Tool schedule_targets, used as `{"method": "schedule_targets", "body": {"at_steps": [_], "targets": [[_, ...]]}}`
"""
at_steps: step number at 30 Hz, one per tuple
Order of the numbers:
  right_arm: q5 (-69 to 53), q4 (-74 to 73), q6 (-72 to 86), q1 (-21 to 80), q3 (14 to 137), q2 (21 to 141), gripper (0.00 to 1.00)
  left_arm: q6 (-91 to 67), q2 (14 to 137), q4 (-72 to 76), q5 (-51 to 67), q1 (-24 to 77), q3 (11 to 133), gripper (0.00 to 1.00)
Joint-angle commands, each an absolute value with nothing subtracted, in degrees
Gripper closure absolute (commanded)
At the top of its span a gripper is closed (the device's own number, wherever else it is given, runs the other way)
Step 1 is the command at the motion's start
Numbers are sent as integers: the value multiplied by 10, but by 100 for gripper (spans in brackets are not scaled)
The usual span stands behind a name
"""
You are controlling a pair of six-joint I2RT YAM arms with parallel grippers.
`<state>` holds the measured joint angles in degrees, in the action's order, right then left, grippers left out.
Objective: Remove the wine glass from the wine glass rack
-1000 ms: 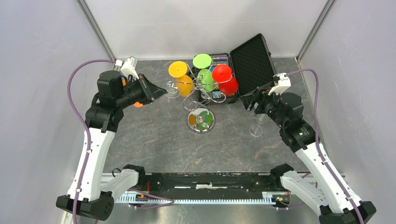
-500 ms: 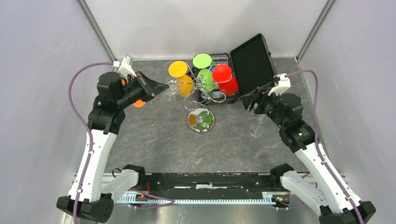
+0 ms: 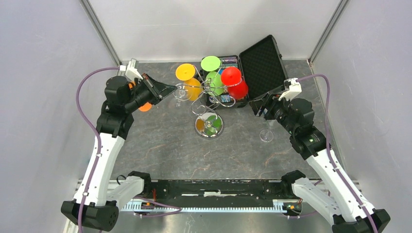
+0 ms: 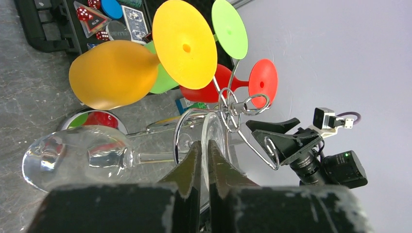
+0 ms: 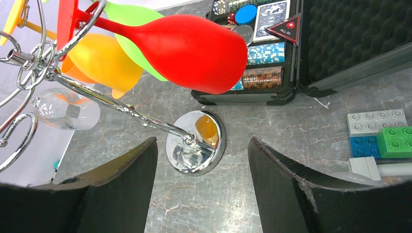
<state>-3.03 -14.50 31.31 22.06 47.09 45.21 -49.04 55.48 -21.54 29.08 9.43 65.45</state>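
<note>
Grasp step: left fingers (image 4: 187, 170) pinched nearly shut on the foot of the clear wine glass (image 4: 77, 155), which hangs from a wire arm on the left side of the wine glass rack (image 3: 209, 125). Next, I'd say: slide the foot outward off the curl without tipping the rack. Right fingers (image 5: 121, 179) spread wide, empty, right of rack. Table (image 3: 160, 145) dark marbled grey, pale walls (image 3: 218, 29) close round.

Left gripper (image 3: 171, 89) tip meets clear wine glass (image 3: 181, 92) at rack (image 3: 209, 125) left side; right gripper (image 3: 257, 107) beside black case (image 3: 262, 58).
</note>
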Motion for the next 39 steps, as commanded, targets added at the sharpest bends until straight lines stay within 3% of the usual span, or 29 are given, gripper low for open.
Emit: {"method": "schedule_targets", "body": {"at_steps": [1, 18, 27, 30, 34, 39], "targets": [[-37, -122, 319, 219, 468, 445, 27, -520, 556, -163, 319, 95, 654, 89], [-37, -122, 323, 220, 463, 443, 27, -507, 565, -177, 356, 95, 640, 70], [-35, -121, 325, 219, 463, 446, 27, -509, 578, -177, 382, 96, 642, 70], [-37, -122, 325, 220, 465, 447, 27, -488, 585, -200, 386, 96, 651, 74], [-37, -122, 327, 219, 467, 447, 27, -466, 585, -225, 374, 96, 670, 97], [-39, -120, 329, 219, 468, 447, 27, -460, 577, -232, 343, 96, 701, 98]]}}
